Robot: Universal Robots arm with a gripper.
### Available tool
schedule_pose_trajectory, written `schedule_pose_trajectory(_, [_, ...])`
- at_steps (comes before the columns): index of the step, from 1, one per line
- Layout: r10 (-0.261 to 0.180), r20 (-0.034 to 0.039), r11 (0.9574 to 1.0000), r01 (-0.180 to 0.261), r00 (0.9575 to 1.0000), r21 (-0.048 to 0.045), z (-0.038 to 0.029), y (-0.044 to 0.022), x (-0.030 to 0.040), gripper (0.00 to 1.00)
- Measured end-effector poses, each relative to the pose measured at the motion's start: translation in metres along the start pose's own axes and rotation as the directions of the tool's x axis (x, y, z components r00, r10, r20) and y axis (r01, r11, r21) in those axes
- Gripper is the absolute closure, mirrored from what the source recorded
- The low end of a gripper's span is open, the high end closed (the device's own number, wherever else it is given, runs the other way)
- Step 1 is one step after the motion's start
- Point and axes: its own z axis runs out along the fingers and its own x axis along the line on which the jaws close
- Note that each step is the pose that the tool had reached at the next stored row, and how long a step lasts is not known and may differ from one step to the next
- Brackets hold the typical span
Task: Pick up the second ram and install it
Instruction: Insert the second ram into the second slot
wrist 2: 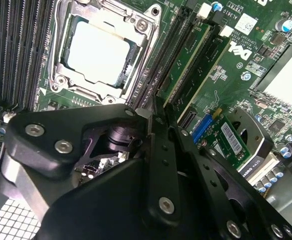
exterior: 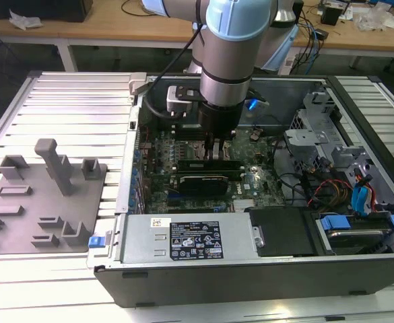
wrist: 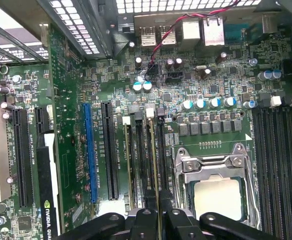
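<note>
The second ram is a thin green stick seen edge-on, standing upright in a black memory slot beside the processor socket. In the second wrist view the second ram shows its green face running back toward my fingertips. My gripper is shut on the stick's upper edge, one black finger on each side. In the exterior view the gripper reaches straight down into the open computer case over the motherboard. Another green stick stands in a neighbouring slot.
The processor socket lies close beside the slots. A black graphics card sits just in front of my gripper and the power supply beyond it. Drive cages and cables crowd the exterior view's right. The grey holder tray lies outside the case.
</note>
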Motion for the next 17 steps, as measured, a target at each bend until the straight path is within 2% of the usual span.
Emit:
schedule_pose_trajectory(5, [0.0,0.0004,1.0,0.0,1.0,0.0,0.0049,-0.0002,0.0,0.86])
schedule_pose_trajectory(17, [0.0,0.0005,1.0,0.0,1.0,-0.0001,0.0062,-0.0012,0.0,0.86])
